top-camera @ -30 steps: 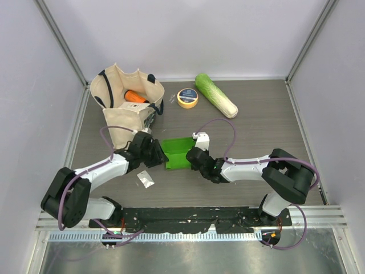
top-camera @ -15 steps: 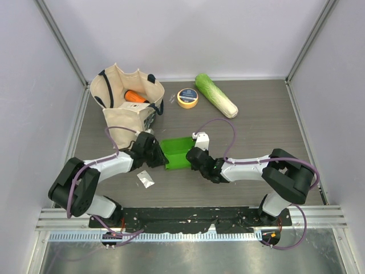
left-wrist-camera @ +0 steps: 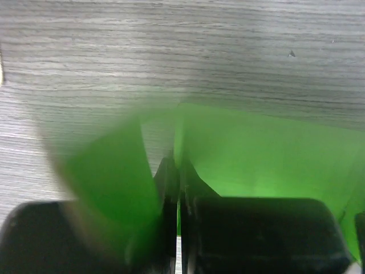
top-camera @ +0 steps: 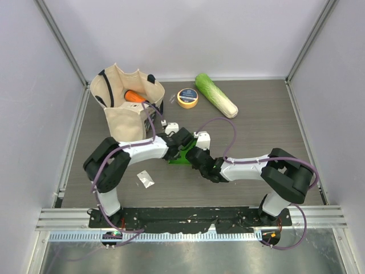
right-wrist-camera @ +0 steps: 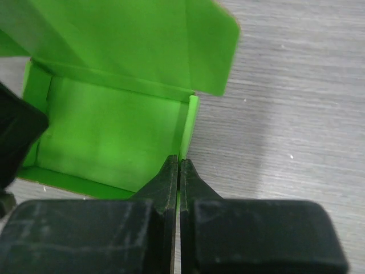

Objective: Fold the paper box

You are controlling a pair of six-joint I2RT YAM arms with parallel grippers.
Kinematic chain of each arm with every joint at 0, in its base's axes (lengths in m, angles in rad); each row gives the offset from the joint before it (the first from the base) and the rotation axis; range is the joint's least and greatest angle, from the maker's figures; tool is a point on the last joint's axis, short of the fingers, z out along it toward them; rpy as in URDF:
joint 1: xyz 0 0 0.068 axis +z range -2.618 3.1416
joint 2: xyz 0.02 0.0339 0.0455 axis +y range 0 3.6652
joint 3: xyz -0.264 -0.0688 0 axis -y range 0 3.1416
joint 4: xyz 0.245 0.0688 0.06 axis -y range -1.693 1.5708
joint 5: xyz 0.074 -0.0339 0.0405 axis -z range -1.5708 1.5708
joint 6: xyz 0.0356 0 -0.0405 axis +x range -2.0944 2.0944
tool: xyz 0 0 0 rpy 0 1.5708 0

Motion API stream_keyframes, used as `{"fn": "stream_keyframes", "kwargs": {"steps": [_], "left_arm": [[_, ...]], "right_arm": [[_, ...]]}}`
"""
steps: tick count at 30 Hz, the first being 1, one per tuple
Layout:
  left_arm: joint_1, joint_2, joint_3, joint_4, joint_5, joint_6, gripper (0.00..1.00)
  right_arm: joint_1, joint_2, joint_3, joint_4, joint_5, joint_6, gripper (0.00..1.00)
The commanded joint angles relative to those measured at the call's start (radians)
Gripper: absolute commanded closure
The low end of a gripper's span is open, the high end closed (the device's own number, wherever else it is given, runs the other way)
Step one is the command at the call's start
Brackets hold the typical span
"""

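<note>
Paper box (right-wrist-camera: 114, 137) of bright green card at the middle of the counter (top-camera: 256, 125), lying between the two arms and partly folded into an open tray, with low walls raised around a flat floor and a larger flap standing up on one side. Left fingers (left-wrist-camera: 174, 171) reaching in from the left, closed tight on a thin green panel of the box, with a sliver of card showing between the black tips; card around them blurred in the left wrist view. Right fingers (right-wrist-camera: 174, 171) at the right near side of the box, also closed, pinching the upright edge of a short side wall at its corner. Cream tote bag (top-camera: 122, 111) at the far left of the counter, with something orange (top-camera: 135, 96) inside. Yellow tape roll (top-camera: 187, 97) far of the box, and a long pale cabbage (top-camera: 217, 96) just right of the roll. Small silvery packet (top-camera: 146, 179) flat on the counter, near and left of the box, apart from it.
</note>
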Motion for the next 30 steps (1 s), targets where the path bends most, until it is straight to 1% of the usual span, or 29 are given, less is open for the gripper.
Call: {"fn": "stream_keyframes", "kwargs": {"steps": [1, 3, 5, 8, 11, 12, 13, 15, 20, 23, 24, 26, 29, 30], "left_arm": [[-0.064, 0.216, -0.004, -0.115, -0.082, -0.044, 1.00], [-0.067, 0.213, -0.014, -0.066, -0.062, -0.040, 1.00], [-0.069, 0.199, -0.011, -0.062, -0.063, -0.029, 1.00], [-0.063, 0.138, -0.025, -0.046, -0.042, -0.001, 1.00], [-0.055, 0.041, -0.056, 0.002, -0.001, 0.025, 0.77], [-0.054, 0.018, -0.060, 0.010, 0.003, 0.034, 0.65], [-0.052, -0.021, -0.062, 0.016, 0.004, 0.042, 0.61], [-0.044, -0.048, -0.056, 0.005, 0.007, 0.054, 0.55], [-0.031, -0.112, -0.054, 0.017, 0.038, 0.072, 0.49], [-0.031, -0.143, -0.079, 0.057, 0.102, 0.084, 0.43], [-0.031, -0.172, -0.090, 0.071, 0.116, 0.083, 0.40], [-0.031, -0.206, -0.114, 0.091, 0.136, 0.082, 0.38], [-0.031, -0.258, -0.126, 0.077, 0.141, 0.085, 0.33], [-0.029, -0.287, -0.134, 0.076, 0.147, 0.086, 0.32]], "right_arm": [[0.023, 0.020, 0.020, 0.001, -0.064, 0.027, 0.99], [0.024, 0.018, 0.018, 0.003, -0.065, 0.030, 0.99], [0.023, 0.012, 0.014, 0.003, -0.065, 0.029, 0.99], [0.023, 0.009, 0.010, 0.007, -0.067, 0.027, 0.99], [0.024, 0.005, 0.009, 0.006, -0.062, 0.029, 0.99], [0.024, 0.001, 0.009, 0.004, -0.061, 0.032, 0.99], [0.024, -0.002, 0.007, 0.000, -0.058, 0.032, 0.99], [0.024, -0.011, 0.003, -0.003, -0.050, 0.035, 0.99], [0.023, -0.034, -0.002, -0.028, -0.035, 0.041, 0.99], [0.024, -0.057, -0.011, -0.040, -0.027, 0.046, 0.99], [0.024, -0.063, -0.012, -0.042, -0.025, 0.046, 0.99], [0.024, -0.078, -0.023, -0.042, -0.027, 0.046, 0.99], [0.023, -0.092, -0.028, -0.049, -0.028, 0.041, 0.97], [0.024, -0.098, -0.031, -0.049, -0.035, 0.038, 0.94]]}}
